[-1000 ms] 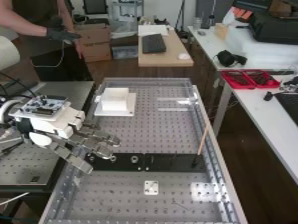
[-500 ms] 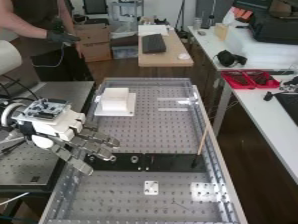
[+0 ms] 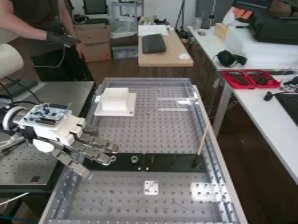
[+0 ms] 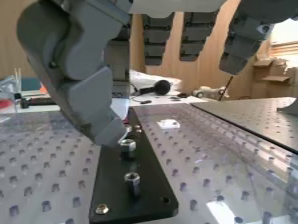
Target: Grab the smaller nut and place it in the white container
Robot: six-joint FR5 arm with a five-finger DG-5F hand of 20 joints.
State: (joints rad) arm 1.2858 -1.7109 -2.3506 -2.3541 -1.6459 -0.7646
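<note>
Hanging near nine o'clock in the high view: hand (image 3: 63, 131), loosely open, nothing gripped; white container (image 3: 115, 100) toward ten. Wrist view: smaller nut (image 4: 132, 178) standing on black bar (image 4: 120, 200), apart from thumb; larger nut (image 4: 128, 144) near its tip.

So the bench (image 3: 166, 135) top's all little holes, high view: white base (image 3: 130, 103) around 11 o'clock, flat black bar (image 3: 169, 162) running 9 to 3, small white plate (image 3: 151, 192) near 6.
</note>
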